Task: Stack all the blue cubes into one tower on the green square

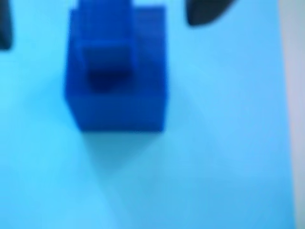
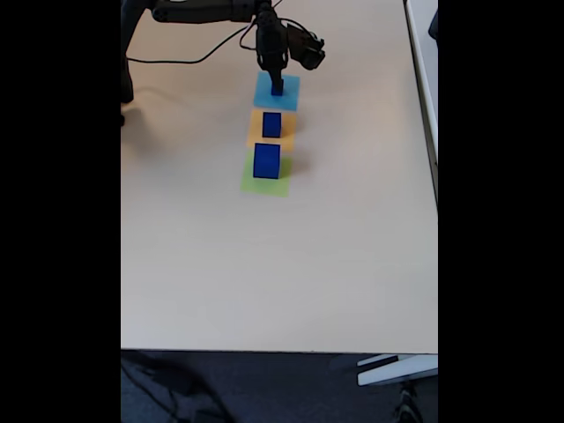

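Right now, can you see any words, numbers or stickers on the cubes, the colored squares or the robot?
None: no words, numbers or signs can be read.
The blue cubes have plain faces in the fixed view.
The green square, orange square and light-blue square are plain too.
The pincer is too small to show any label.
The wrist view is too blurred to read anything.

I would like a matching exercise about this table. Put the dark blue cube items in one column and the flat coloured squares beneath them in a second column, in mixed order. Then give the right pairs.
Column one:
1. large dark blue cube
2. medium dark blue cube
3. dark blue stack of two cubes

Column two:
A. flat orange square
B. flat light-blue square
C. flat pale green square

Pairs: 1-C; 2-A; 3-B.
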### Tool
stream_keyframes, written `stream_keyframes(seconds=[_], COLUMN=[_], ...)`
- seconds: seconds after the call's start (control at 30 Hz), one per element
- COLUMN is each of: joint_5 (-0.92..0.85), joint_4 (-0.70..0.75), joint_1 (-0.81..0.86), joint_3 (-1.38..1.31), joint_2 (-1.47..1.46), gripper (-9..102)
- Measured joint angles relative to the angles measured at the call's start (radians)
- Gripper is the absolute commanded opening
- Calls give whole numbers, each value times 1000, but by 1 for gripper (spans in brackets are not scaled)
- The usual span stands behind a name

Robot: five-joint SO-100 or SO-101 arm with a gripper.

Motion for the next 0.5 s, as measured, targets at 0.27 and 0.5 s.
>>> stream_keyframes(seconds=[0.27,0.5], joint_5=[-37,-117], joint_4=[37,38], joint_1=[2,63], joint_3=[-20,-20], joint_2=[71,112], gripper=[22,24])
